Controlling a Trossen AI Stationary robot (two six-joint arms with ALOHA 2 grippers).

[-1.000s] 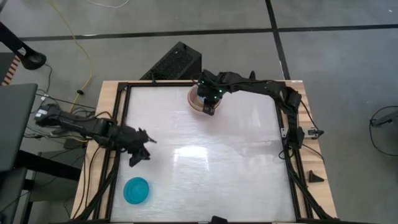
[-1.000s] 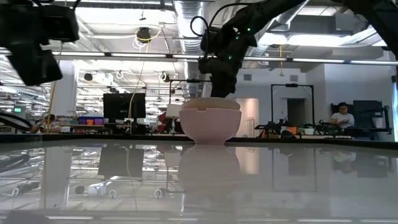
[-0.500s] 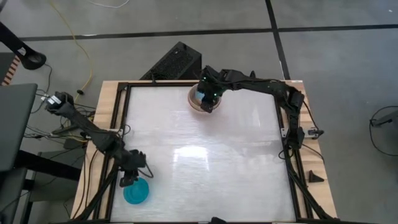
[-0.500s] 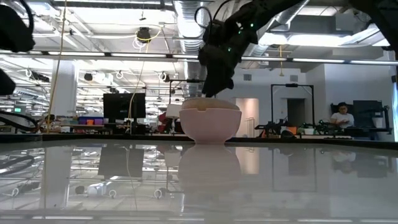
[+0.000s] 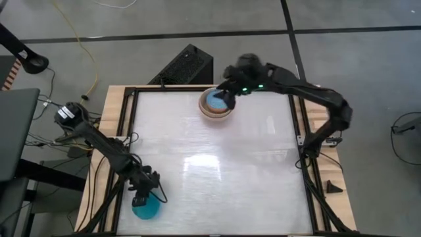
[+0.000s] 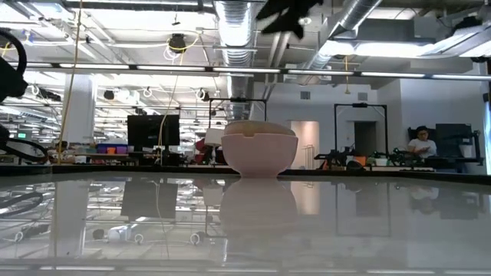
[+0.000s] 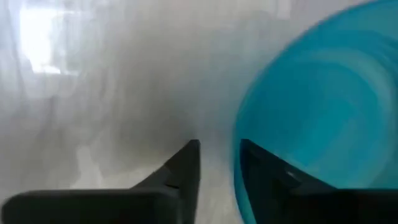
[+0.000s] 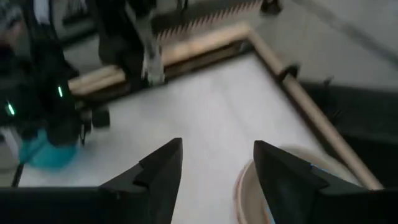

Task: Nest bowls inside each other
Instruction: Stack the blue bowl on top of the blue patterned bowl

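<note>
At the table's far middle stands a stack of bowls [image 5: 205, 112] [image 6: 259, 149]. Its outer bowl is pale pinkish-white, and a small light blue bowl [image 5: 214, 102] lies inside on top. My right gripper [image 5: 224, 92] [image 8: 217, 155] hangs open well above the stack, with nothing between its fingers. A small turquoise-blue bowl [image 5: 146, 208] [image 7: 323, 99] rests on its base near the table's near left corner. My left gripper [image 5: 147, 191] [image 7: 219, 163] is low at that bowl's far rim, pointing steeply down, with a narrow gap between its fingers. My left gripper comes at the turquoise-blue bowl's rim [image 7: 239, 149] slanting down from above. One finger [image 7: 264, 174] stands over the bowl's inside and the other [image 7: 183, 169] outside it. I cannot tell whether either finger touches the rim. The bowl sits on the table.
Black frame rails [image 5: 129, 131] run along the table's edges. A black box [image 5: 184, 66] lies beyond the far edge. Bare tabletop [image 5: 217, 171] spreads between the two bowl places. In the room behind, a person [image 6: 421, 142] sits far off.
My right gripper has risen clear of the stack, leaving the light blue bowl lying in it. My left gripper has swung toward the table's near edge and gone down to the turquoise-blue bowl, tipping more steeply downward.
</note>
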